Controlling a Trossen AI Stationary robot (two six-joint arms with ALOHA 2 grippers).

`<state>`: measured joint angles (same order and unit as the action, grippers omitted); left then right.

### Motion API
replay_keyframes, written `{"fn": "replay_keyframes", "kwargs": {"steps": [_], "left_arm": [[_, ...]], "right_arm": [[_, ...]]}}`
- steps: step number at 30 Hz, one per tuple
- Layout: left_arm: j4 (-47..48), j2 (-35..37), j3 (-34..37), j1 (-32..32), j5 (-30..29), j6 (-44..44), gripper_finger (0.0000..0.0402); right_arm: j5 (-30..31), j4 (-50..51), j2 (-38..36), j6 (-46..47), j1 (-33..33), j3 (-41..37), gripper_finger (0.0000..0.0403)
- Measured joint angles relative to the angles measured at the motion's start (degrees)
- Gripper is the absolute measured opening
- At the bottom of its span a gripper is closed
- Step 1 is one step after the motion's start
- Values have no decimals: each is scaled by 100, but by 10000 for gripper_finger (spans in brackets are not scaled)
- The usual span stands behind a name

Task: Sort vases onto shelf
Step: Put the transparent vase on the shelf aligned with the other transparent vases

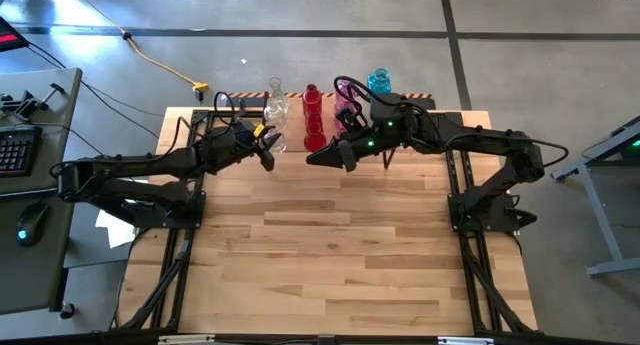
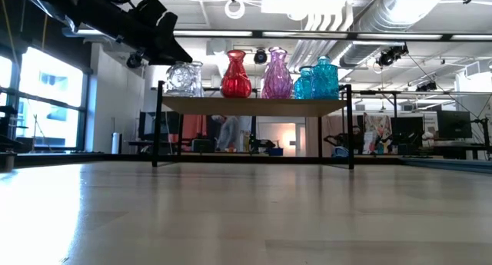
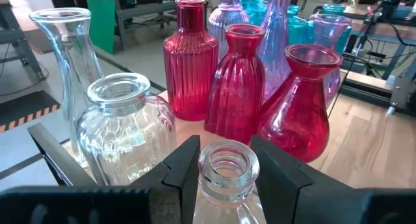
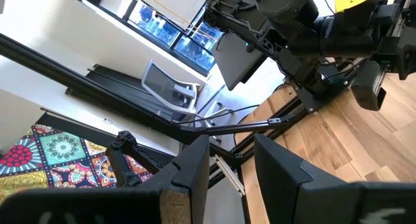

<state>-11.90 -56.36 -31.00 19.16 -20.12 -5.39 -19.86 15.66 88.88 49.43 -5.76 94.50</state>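
The shelf [image 2: 254, 106] stands at the table's far edge and carries vases in a row: clear [image 2: 184, 79], red [image 2: 236, 74], pink [image 2: 277, 73] and blue [image 2: 315, 79]. In the left wrist view I see a tall clear carafe [image 3: 65, 49], a round clear vase [image 3: 123, 126], three red vases [image 3: 237, 81], and pink and blue ones behind them. My left gripper [image 1: 268, 143] is at the shelf's left end, shut on a small clear vase [image 3: 224, 169]. My right gripper [image 1: 318, 159] hangs raised in front of the red vases, open and holding nothing. My left gripper pinches the clear vase's narrow neck [image 3: 224, 178], just under the rim, between its two fingers [image 3: 185, 165]. The fingers come in nearly level from the table's left. The vase stands upright. Its body is below the picture's edge, so whether its base rests on the shelf cannot be told.
The shelf's vases stand close together right beyond the held one. The wide wooden tabletop [image 1: 330, 245] stretches toward the near edge. Black arm frames [image 1: 480, 215] run along both sides of the table. A desk with a keyboard [image 1: 15, 150] is off to the left.
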Motion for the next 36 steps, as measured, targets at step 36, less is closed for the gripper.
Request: {"fn": "replay_keyframes", "kwargs": {"steps": [36], "left_arm": [[154, 0, 2, 0, -142, 6, 111]], "right_arm": [[-2, -1, 0, 0, 0, 0, 103]]}}
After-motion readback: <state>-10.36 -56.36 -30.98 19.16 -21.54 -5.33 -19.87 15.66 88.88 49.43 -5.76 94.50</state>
